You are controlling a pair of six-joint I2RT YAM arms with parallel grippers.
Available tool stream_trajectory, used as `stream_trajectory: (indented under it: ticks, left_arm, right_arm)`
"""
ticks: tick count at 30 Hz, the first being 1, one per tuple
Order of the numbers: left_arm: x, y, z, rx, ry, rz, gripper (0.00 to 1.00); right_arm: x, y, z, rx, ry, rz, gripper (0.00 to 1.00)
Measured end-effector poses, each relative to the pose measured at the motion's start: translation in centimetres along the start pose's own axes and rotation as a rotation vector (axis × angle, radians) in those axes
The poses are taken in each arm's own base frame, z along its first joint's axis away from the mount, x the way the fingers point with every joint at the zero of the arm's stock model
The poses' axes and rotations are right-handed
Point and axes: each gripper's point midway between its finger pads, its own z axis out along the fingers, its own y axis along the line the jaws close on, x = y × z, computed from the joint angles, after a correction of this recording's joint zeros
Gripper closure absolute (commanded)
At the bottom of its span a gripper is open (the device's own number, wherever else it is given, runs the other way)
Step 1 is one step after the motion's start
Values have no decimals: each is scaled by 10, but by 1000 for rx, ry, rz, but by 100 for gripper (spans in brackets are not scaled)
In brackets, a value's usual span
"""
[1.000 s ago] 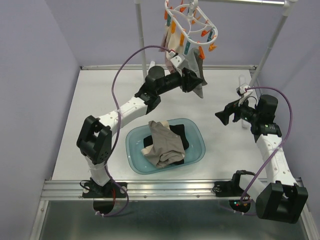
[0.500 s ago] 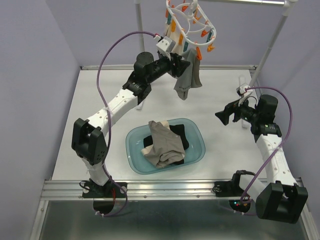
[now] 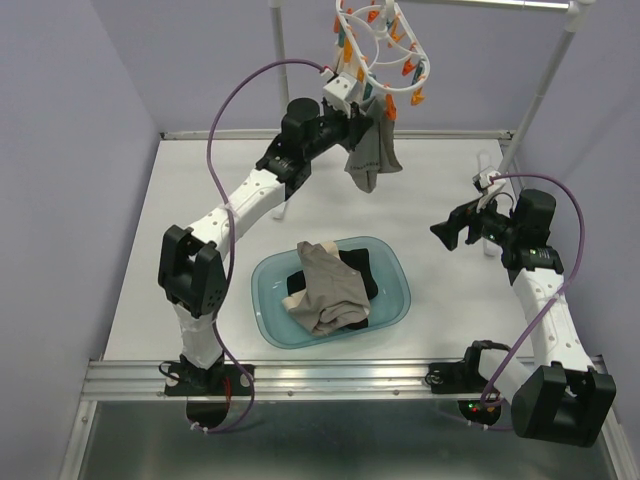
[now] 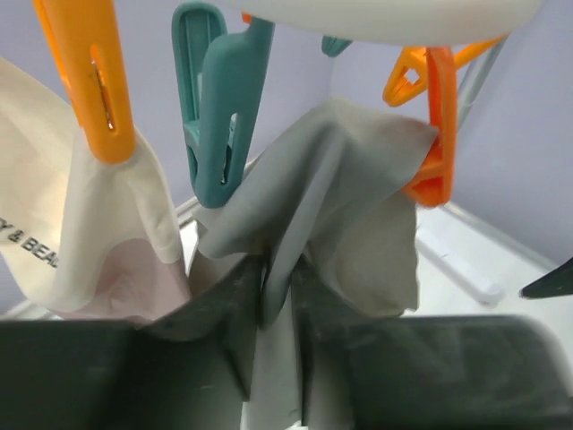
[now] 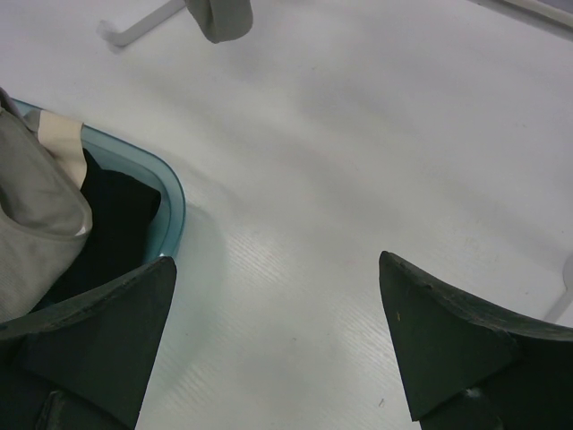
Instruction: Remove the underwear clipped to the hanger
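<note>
Basin [image 3: 407,292] sits nearest my bases, with the beige garment [image 3: 325,285] and black garment [image 3: 362,272] lying in it. Right gripper [image 3: 448,232] hangs to its right, jaws wide, holding nothing. Farther back, left gripper [image 4: 277,300] is pinched on the grey garment [image 4: 349,197] just under the hanger [image 3: 375,40]. Cloth hangs vertically, pinned above my fingers by a teal clothespin [image 4: 215,116] and an orange clothespin [image 4: 434,134], with the pale pink garment [image 4: 107,242] alongside. I judge the pull runs downward; the left arm is far nearer.

White table [image 3: 440,180] carries teal basin [image 3: 400,296].
</note>
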Motion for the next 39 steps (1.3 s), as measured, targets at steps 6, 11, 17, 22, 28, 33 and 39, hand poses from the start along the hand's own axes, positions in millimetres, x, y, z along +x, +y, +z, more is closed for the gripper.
stream_trajectory:
  ticks: [6, 11, 17, 22, 28, 33, 39]
  left_arm:
    - [-4, 3, 0, -5, -17, 5, 100]
    - [-23, 9, -5, -37, -69, 9, 100]
    - [-90, 7, -38, -81, -209, 35, 100]
    - [-145, 1, -70, -99, -335, 63, 100]
    - [-153, 15, -78, -168, -351, 76, 100]
    - [-139, 39, -74, -243, -302, 68, 100]
    - [-121, 57, -66, -270, -245, 61, 100]
  right_arm:
    - [0, 0, 0, 0, 0, 0, 0]
    - [0, 0, 0, 0, 0, 0, 0]
    - [0, 0, 0, 0, 0, 0, 0]
    - [0, 0, 0, 0, 0, 1, 0]
    - [0, 0, 0, 0, 0, 0, 0]
    - [0, 0, 0, 0, 0, 0, 0]
    - [0, 4, 0, -24, -6, -15, 0]
